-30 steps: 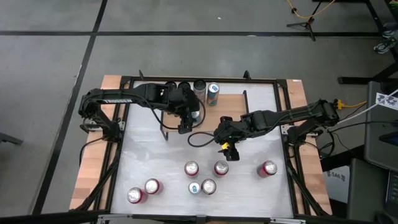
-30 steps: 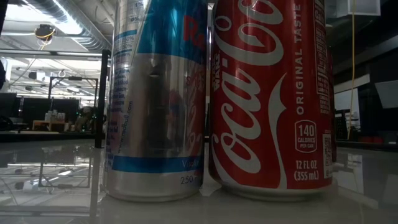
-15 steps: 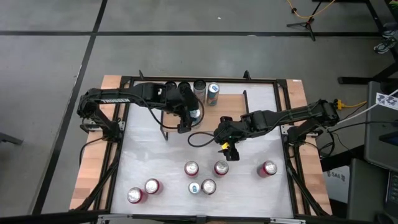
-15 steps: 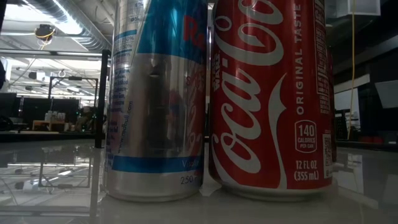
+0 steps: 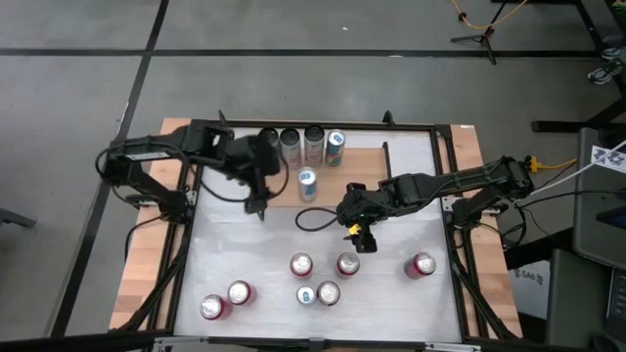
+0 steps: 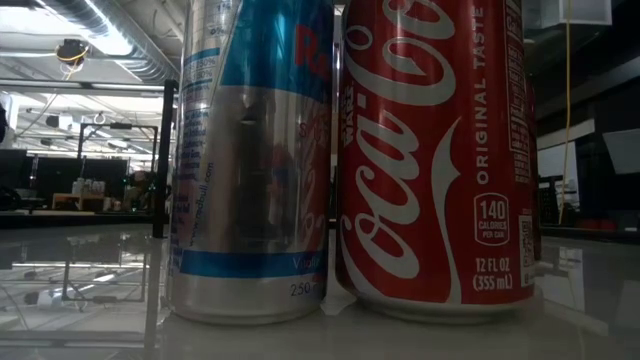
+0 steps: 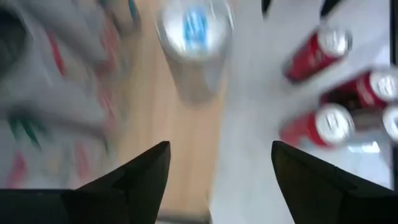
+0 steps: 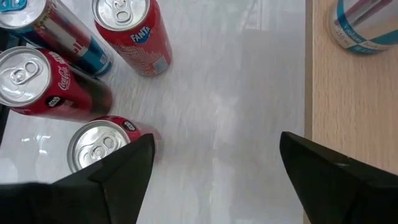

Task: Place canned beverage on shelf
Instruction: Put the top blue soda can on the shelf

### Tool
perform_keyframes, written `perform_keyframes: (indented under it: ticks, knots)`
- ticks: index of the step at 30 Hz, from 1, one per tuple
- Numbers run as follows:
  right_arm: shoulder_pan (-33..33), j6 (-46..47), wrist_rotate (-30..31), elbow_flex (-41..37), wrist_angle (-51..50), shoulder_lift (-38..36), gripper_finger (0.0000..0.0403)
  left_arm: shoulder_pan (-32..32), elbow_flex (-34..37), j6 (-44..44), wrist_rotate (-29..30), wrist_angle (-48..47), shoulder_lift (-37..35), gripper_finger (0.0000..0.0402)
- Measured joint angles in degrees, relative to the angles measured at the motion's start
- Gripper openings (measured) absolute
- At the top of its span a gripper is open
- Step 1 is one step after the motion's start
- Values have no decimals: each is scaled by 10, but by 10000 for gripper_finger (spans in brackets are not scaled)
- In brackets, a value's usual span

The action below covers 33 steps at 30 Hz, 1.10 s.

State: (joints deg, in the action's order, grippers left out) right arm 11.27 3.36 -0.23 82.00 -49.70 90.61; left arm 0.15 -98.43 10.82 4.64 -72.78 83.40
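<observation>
Standing on the shelf, in the upper middle of the high view, is a blue-topped can. It is upright on the wood plank, alone, just in front of a row of four cans at the upper edge of the plank. I judge this can as already placed.

My left gripper is left of this can, apart from it, near the left end of the shelf. Its fingers are spread and hold nothing. My right gripper hangs in the middle of the frame, below the shelf, also spread wide and empty.

Seven more cans stand on the table in the lower part of the frame. A red can is nearest to the right gripper, just below it, so I would take this one next.

I expect a can like this to be stiff while sealed, and rather heavy if full. However, the wall is thin and smooth, so it can slip or get a dent. I would hold it from the side at the middle of the body, with one finger on each side, and keep it upright. The neighbours stand close, so the fingers may knock them.
</observation>
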Motion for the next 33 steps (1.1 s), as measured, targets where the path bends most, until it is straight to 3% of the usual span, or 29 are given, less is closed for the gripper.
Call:
perform_keyframes:
  ticks: [6,16,23,28,33]
  knots:
    - [0,0,0,0,-1,0,335,-70,10,56,57,-59,-3,270]
    - [0,-23,-14,0,-83,-9,335,-167,119,45,97,30,-7,270]
    - [0,-22,-8,-77,-57,-93,335,-189,244,134,154,65,-116,270]
    - [0,11,6,-197,70,-204,335,-212,359,197,174,185,-230,270]
    - [0,7,18,-273,211,-269,335,-211,459,190,186,404,-282,270]
